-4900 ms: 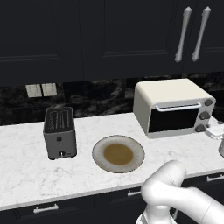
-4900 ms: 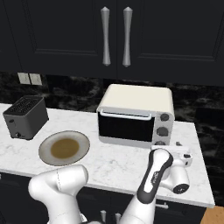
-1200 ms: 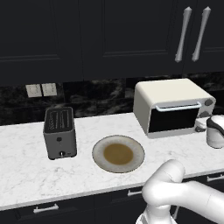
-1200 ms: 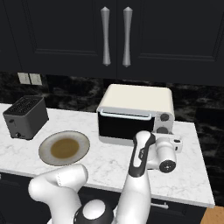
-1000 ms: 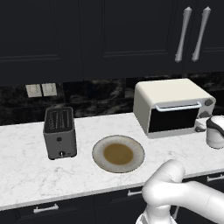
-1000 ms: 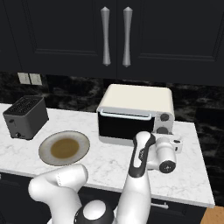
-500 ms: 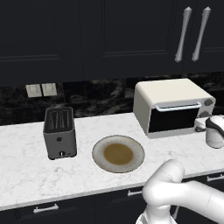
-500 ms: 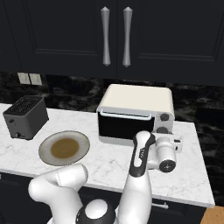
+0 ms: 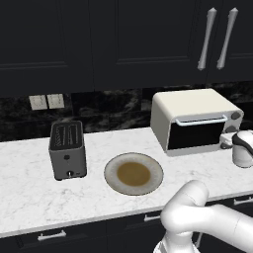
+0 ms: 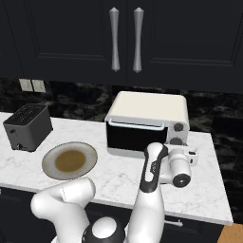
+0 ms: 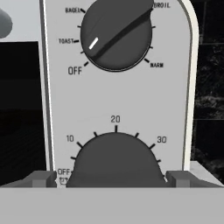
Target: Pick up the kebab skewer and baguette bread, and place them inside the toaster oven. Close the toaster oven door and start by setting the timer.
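Two appliances and a plate shared the counter [image 9: 29,197]. Toward its left end stood a grey toaster [image 9: 67,149]. Near the middle of the front edge lay the plate [image 9: 107,174], with a brown patch at its centre. Toward the back right corner sat the toaster oven [image 9: 190,106], its toaster oven door [image 9: 195,136] shut flat against the front, silver handle [image 9: 200,120] along the top edge. Whether the kebab skewer and baguette bread lay behind that dark glass could not be told.

At the oven's right side the gripper [image 11: 113,178] faced the control panel with its jaws spread wide. One of the fingertips [image 11: 41,178] stood on each side of the timer knob [image 11: 114,157], neither yet pressing it. Above it the mode dial [image 11: 116,35] pointed between TOAST and OFF.

With the door shut, the step in hand looked like the last one: setting the timer. The next move probably called for closing squarely on the knob's flanks and then rolling the wrist to turn it off the OFF mark.

Nearly five seconds before, the hand had hung lower, nearer the counter's front right corner. Since then it had risen to the knob column, and over the last second it had barely shifted. Door, plate and toaster were unchanged.
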